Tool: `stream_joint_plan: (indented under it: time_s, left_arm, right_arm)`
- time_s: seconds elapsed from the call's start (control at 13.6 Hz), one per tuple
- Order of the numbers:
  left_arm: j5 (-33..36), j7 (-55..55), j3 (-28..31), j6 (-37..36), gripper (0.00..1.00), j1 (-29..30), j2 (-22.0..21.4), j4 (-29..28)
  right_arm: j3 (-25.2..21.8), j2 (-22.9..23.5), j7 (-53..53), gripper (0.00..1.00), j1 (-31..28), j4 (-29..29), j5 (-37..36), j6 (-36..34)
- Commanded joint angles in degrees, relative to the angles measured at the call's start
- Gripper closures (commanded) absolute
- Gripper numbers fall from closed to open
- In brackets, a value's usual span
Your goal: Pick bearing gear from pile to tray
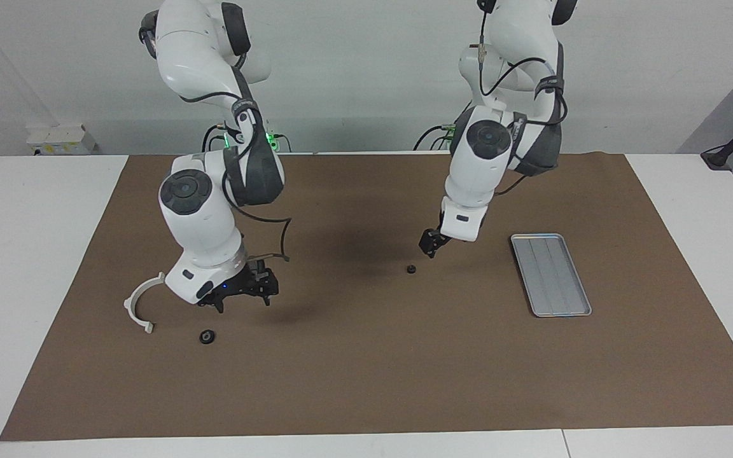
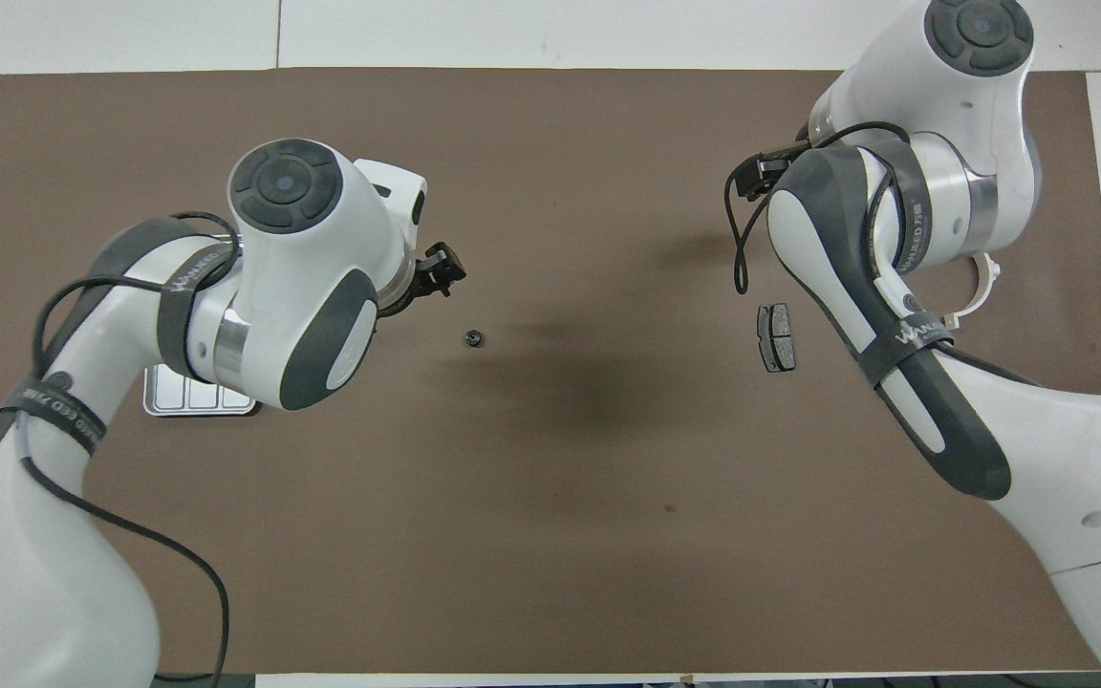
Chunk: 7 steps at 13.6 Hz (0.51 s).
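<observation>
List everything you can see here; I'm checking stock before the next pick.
Table: one, white, under the mat.
Mat: one, brown, covering most of the table.
Tray: one, silver-grey, toward the left arm's end.
Round pieces: two, black; one mid-mat, one beside the bracket.
Bracket: one, white half-ring, toward the right arm's end.
Brake pad: one showing, dark grey, toward the right arm's end.
Left gripper: black, open, above the mid-mat piece.
Right gripper: black, open, empty, beside the bracket.

A white surface (image 1: pixel 35 254) carries a wide brown mat (image 1: pixel 366 381). A plain pale wall (image 1: pixel 366 76) rises at the robots' end, evenly lit.
</observation>
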Motion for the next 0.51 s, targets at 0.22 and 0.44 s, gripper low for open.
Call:
stream_joint_plan:
  time_s: [0.22, 0.44]
  left_arm:
    - [1.79, -3.93, 0.82, 9.45, 0.0, -3.05, 5.56, -0.55]
    - [3.37, -3.49, 0.99, 13.86, 0.0, -3.57, 4.69, -7.07]
  right_arm:
    - [0.93, -1.4, -7.92, 0.0, -7.13, -11.02, -2.55, 13.21]
    - [0.93, 1.15, -8.56, 0.0, -8.38, -10.93, -2.46, 17.0]
